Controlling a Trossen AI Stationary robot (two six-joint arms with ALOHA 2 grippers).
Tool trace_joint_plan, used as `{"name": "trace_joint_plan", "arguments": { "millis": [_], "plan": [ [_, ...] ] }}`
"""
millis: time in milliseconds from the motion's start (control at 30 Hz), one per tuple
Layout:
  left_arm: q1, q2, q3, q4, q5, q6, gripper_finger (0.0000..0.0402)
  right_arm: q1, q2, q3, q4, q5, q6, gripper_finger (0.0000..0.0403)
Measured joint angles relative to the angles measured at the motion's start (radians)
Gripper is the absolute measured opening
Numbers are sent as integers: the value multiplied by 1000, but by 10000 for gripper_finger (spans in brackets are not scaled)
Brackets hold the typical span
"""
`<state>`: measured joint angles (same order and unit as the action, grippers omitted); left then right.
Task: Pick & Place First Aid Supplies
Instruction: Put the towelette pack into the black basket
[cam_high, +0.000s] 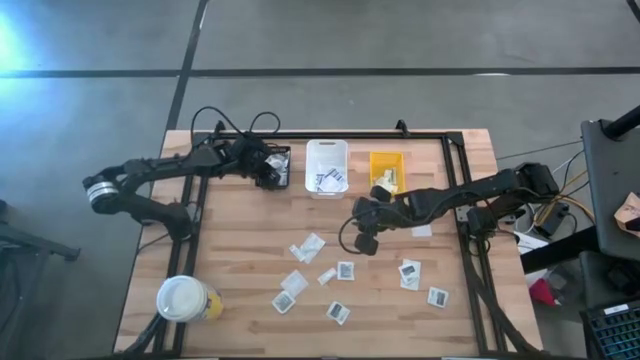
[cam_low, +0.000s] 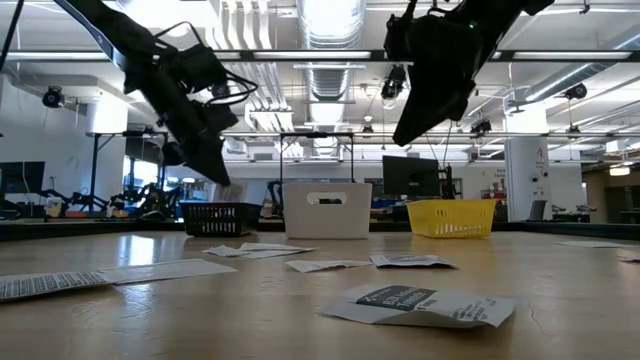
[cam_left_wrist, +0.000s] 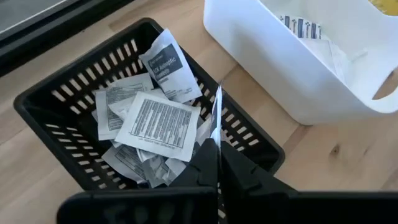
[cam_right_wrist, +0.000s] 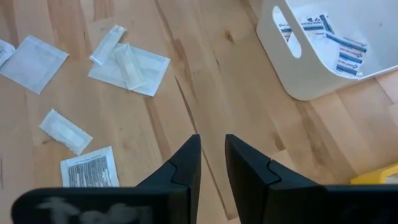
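My left gripper (cam_high: 272, 172) hangs over the black bin (cam_left_wrist: 43, 102) at the table's far side and is shut on a white packet (cam_left_wrist: 216, 115), seen edge-on. The bin holds several white printed packets (cam_left_wrist: 158, 121). My right gripper (cam_high: 362, 238) hovers above the table's middle; its fingers (cam_right_wrist: 186, 162) are slightly apart with nothing between them. Loose packets (cam_high: 308, 247) lie flat on the wood nearer the near edge, some white squares with dark print (cam_right_wrist: 90, 167), others narrow pale strips (cam_right_wrist: 65, 130). Blue-striped packets (cam_right_wrist: 339, 43) lie in the white bin (cam_right_wrist: 292, 78). My left gripper pinches a thin white packet between its two fingers (cam_left_wrist: 239, 177). The packet's free edge (cam_left_wrist: 217, 99) sticks out past the fingertips. It is lifted clear above the black bin's open top.
The white bin (cam_high: 327, 165) and the yellow bin (cam_high: 386, 168) stand in a row beside the black bin (cam_high: 278, 158) at the far edge. A large white-lidded cup (cam_high: 183, 298) stands at the near left corner. A black frame rail (cam_high: 465, 200) runs along the table's right side.
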<state>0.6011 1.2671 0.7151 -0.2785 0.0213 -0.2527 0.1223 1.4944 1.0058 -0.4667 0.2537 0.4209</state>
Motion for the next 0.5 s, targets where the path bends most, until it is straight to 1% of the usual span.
{"name": "trace_joint_plan", "arguments": {
  "millis": [267, 433, 500],
  "plan": [
    [10, 3, 1, 9, -4, 1, 5, 11, 0, 0, 0, 0, 26, 83],
    [12, 3, 1, 18, -29, 38, 32, 18, 0, 0, 1, 0, 36, 82],
    [12, 3, 1, 19, -56, 46, 47, 22, 0, 0, 1, 0, 36, 77]
  ]
}}
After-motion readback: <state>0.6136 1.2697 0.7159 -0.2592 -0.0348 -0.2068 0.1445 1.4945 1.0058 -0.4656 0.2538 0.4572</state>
